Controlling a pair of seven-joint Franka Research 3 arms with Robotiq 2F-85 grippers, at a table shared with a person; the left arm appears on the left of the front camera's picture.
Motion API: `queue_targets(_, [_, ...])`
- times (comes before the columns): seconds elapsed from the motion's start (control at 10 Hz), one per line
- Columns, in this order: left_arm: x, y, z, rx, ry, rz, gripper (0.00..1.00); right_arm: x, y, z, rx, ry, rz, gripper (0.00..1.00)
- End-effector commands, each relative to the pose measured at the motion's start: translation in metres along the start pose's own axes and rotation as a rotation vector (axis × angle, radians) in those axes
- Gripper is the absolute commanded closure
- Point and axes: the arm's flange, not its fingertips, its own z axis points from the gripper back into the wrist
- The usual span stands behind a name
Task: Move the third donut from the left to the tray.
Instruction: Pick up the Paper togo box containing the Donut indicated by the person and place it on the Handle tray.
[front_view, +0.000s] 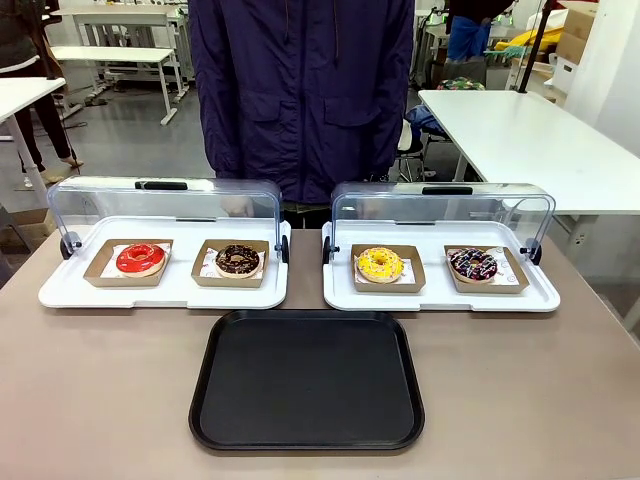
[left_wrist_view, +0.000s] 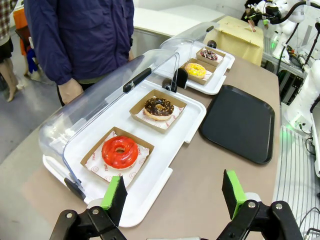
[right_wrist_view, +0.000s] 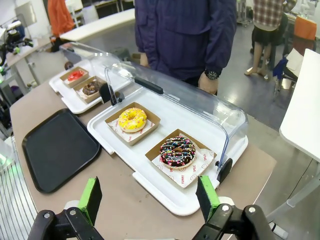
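Observation:
The third donut (front_view: 380, 264) has bright yellow icing and lies in a brown cardboard holder on the right white tray; it also shows in the wrist views (left_wrist_view: 195, 70) (right_wrist_view: 132, 119). The black tray (front_view: 308, 378) lies bare on the table in front of the two white trays, seen too from the wrists (left_wrist_view: 239, 121) (right_wrist_view: 56, 148). My left gripper (left_wrist_view: 174, 194) is open above the table's left end, near the red donut. My right gripper (right_wrist_view: 150, 197) is open above the table's right end, near the sprinkled chocolate donut. Neither holds anything.
A red donut (front_view: 140, 258) and a chocolate donut (front_view: 238, 260) sit on the left white tray (front_view: 60, 293), a sprinkled chocolate donut (front_view: 473, 264) on the right white tray (front_view: 541, 300). Both clear domed lids (front_view: 160, 197) stand raised at the back. A person stands at the far side.

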Motion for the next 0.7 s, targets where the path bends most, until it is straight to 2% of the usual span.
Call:
queue_targets(0.0, [0.0020, 0.0009, 0.0015, -0.008, -0.008, -0.010, 0.00, 0.0018, -0.0036, -0.0010, 0.002, -0.027, 0.023, 0.00])
queue_targets(0.6, [0.0020, 0.0009, 0.0015, -0.008, -0.008, -0.010, 0.00, 0.0018, -0.0036, -0.0010, 0.002, -0.027, 0.023, 0.00])
